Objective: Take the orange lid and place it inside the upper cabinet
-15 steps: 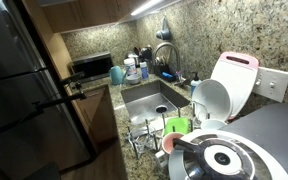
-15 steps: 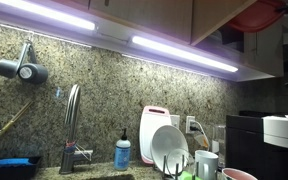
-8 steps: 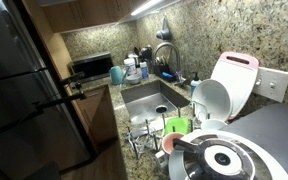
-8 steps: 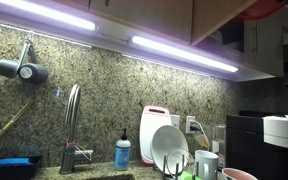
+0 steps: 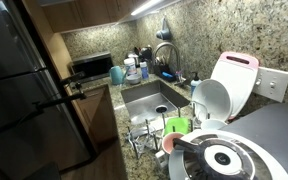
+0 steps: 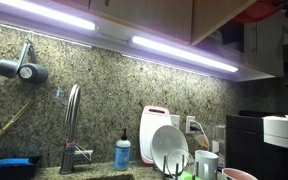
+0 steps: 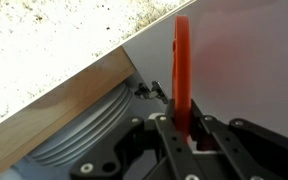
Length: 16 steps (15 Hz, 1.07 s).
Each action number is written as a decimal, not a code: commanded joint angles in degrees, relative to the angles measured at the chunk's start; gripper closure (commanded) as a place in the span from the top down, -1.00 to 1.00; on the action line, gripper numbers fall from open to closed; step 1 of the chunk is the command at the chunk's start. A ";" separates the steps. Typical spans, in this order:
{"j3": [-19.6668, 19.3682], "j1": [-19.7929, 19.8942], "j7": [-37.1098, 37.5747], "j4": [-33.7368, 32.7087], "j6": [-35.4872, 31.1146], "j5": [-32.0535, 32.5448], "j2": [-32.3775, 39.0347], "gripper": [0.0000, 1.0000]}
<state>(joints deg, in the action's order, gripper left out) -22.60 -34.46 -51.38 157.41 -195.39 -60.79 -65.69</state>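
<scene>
In the wrist view the orange lid (image 7: 181, 60) stands on edge, thin and glossy, clamped between the fingers of my gripper (image 7: 181, 122), which is shut on its lower rim. The lid is held level with the upper cabinet, whose wooden edge (image 7: 74, 100) runs diagonally on the left. In an exterior view only a reddish sliver of the lid (image 6: 270, 6) shows at the top right, beside the brown upper cabinet (image 6: 154, 15) and its swung-open door. The gripper itself is only partly in sight beside it.
A stack of white plates (image 7: 84, 135) lies inside the cabinet, left of the lid. Below are the sink (image 5: 154, 100), faucet (image 6: 72, 125), a dish rack with white plates (image 6: 169, 150), a flat green item (image 5: 177, 126), a pink cutting board (image 5: 239, 62) and the dark refrigerator (image 5: 24, 80).
A second ago more of the lid showed under the open cabinet door; it has moved nearly level, leaving only a sliver. Little has moved in the last half second.
</scene>
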 commanded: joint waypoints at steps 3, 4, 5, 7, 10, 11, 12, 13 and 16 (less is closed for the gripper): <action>-0.12 2.42 7.05 -3.66 7.03 -6.91 4.35 -0.93; -0.42 2.06 8.16 -3.99 5.94 -7.31 4.16 -0.93; -0.83 1.37 9.42 -4.35 4.17 -7.86 3.62 -0.93; -1.27 0.94 10.25 -4.37 3.74 -7.51 3.00 -0.93; -1.49 1.49 9.17 -3.19 4.53 -6.05 2.40 -0.72; -1.51 1.49 9.17 -3.24 4.53 -6.05 2.40 -0.72; -1.51 1.49 9.18 -3.25 4.53 -6.05 2.40 -0.72; -1.51 1.48 9.19 -3.25 4.53 -6.05 2.40 -0.72; -1.47 1.28 9.81 -3.45 4.32 -6.55 2.65 -0.93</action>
<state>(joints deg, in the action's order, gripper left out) -24.12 -32.98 -42.22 154.21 -190.86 -66.80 -63.29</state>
